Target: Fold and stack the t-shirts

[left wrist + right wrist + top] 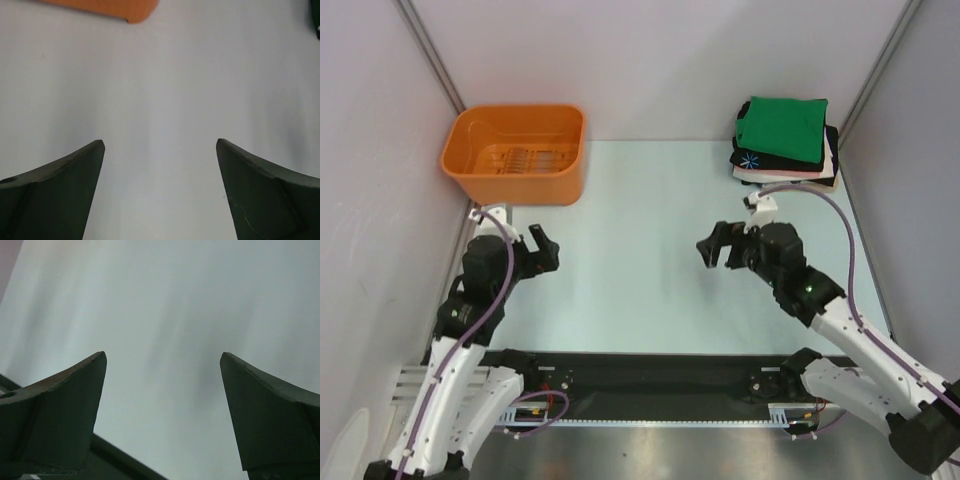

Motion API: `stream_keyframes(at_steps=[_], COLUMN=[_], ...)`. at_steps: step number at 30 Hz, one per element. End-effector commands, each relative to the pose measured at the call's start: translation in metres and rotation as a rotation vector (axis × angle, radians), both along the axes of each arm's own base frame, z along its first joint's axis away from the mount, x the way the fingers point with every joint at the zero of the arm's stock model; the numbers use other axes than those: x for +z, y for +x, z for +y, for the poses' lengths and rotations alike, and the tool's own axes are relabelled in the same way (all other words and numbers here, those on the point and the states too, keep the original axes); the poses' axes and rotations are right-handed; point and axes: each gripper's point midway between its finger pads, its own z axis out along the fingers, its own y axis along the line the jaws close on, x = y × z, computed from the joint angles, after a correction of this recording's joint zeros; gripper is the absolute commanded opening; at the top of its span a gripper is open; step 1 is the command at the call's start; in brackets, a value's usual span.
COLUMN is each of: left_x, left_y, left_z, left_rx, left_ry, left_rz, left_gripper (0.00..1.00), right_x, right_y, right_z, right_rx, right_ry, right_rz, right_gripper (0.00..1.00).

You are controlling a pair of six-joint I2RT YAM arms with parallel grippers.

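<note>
Far-right corner: t-shirts (782, 135) stacked, lower ones mostly hidden; left end effector (160, 142), right end effector (163, 355) wide, empty.

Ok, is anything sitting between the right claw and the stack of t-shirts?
Nothing visible. Only bare table lies between the open right claw and the stack of t-shirts in the far right corner.

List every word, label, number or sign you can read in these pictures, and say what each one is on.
No readable words or numbers in any view.
Black t-shirt, in the pile at the far right: a small blue-white starburst mark, no letters.
Orange basket: no label shows.
</note>
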Motion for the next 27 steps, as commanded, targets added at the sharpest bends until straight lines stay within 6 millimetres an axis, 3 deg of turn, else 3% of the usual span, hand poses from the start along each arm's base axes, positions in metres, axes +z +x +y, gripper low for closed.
stream_keyframes(at_steps=[1,3,6,8,10,11,13,14,18,19,20,21,25,26,27], left_x=[0.034,0.044,0.038,0.024,-0.009,-0.003,-0.041,-0.043,-0.084,-0.087,-0.064,-0.079,-0.097,-0.08,-0.091], left_y=[0.007,0.013,0.027,0.043,0.057,0.066,0.077,0.082,0.098,0.1,0.107,0.108,0.136,0.14,0.134], left_z=[0.019,0.019,0.021,0.026,0.019,0.015,0.016,0.019,0.027,0.026,0.026,0.025,0.021,0.026,0.033], left_rx=[0.062,0.044,0.054,0.093,0.023,0.006,0.002,0.02,0.06,0.048,0.075,0.062,-0.051,-0.009,0.023], left_ry=[0.048,0.071,0.103,0.135,0.207,0.214,0.256,0.267,0.286,0.279,0.256,0.26,0.408,0.405,0.348], left_rz=[-0.234,-0.371,-0.46,-0.443,-0.401,-0.464,-0.448,-0.448,-0.375,-0.39,-0.507,-0.49,-0.362,-0.456,-0.439], left_gripper=[1.0,1.0,1.0,1.0,1.0,1.0,1.0,1.0,1.0,1.0,1.0,1.0,0.95,1.0,1.0], right_x=[0.003,-0.003,-0.004,-0.001,-0.006,-0.002,-0.004,-0.006,-0.005,-0.006,-0.006,-0.007,-0.009,-0.008,-0.006], right_y=[-0.022,-0.034,-0.055,-0.068,-0.077,-0.084,-0.094,-0.095,-0.104,-0.103,-0.102,-0.101,-0.091,-0.089,-0.089], right_z=[0.004,0.004,0.006,0.006,0.008,0.01,0.014,0.015,0.016,0.014,0.013,0.011,-0.002,-0.003,-0.003], right_rx=[-0.017,-0.023,-0.01,0.003,0.014,0.033,0.072,0.074,0.112,0.11,0.106,0.1,0.016,0.009,0.005], right_ry=[-0.008,-0.013,0.017,0.054,0.094,0.121,0.154,0.156,0.162,0.148,0.143,0.132,0.089,0.085,0.085], right_rz=[-0.043,-0.028,-0.018,-0.017,0.011,0.003,0.005,0.011,0.0,-0.006,-0.012,-0.018,-0.035,-0.04,-0.046], right_gripper=[1.0,1.0,1.0,1.0,1.0,1.0,1.0,1.0,1.0,1.0,1.0,1.0,1.0,1.0,1.0])
